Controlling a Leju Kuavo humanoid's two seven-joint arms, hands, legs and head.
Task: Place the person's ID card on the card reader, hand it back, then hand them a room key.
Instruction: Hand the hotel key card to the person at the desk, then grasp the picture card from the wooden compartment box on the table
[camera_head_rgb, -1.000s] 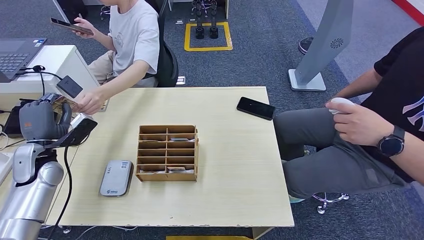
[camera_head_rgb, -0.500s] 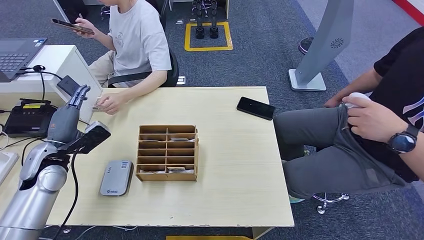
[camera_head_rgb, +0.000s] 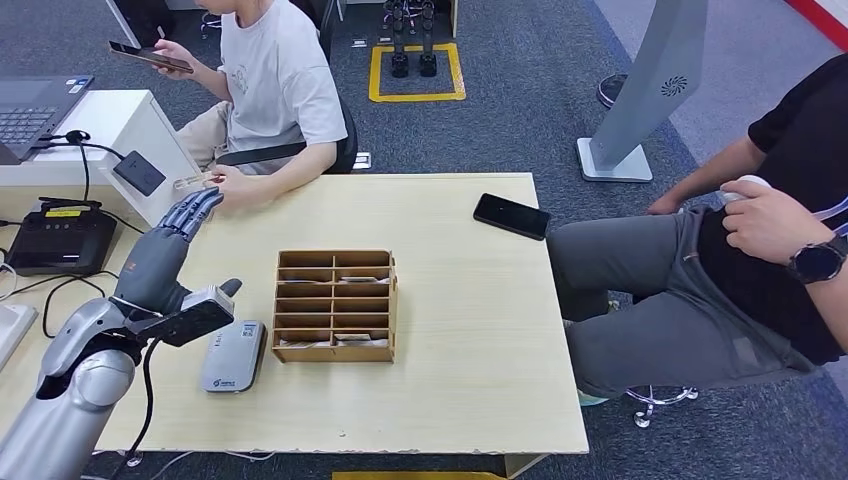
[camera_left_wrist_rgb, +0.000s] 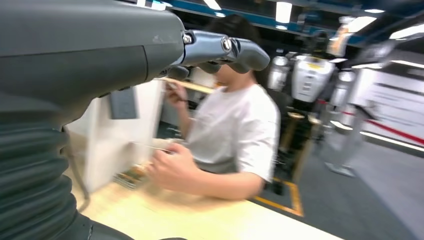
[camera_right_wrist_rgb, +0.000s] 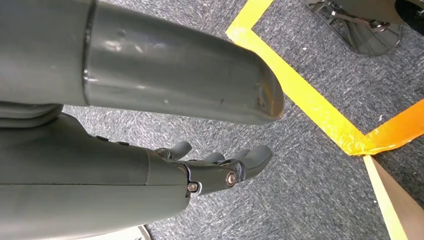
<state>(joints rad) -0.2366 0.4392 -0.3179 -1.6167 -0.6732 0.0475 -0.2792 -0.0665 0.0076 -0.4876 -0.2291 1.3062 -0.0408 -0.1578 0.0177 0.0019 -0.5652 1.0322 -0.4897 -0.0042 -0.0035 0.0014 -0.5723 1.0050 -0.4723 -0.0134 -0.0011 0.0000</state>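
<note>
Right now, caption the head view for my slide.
Left robot hand open above the pale wooden table; seated person holds the card.

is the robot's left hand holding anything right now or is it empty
Empty: the left hand hangs over the table with fingers extended, nothing between them.

A black phone (camera_head_rgb: 511, 216) lies on the worktop (camera_head_rgb: 460, 340) — well apart from the wooden compartment box (camera_head_rgb: 335, 305); a laptop (camera_head_rgb: 35, 105) sits far left.
</note>
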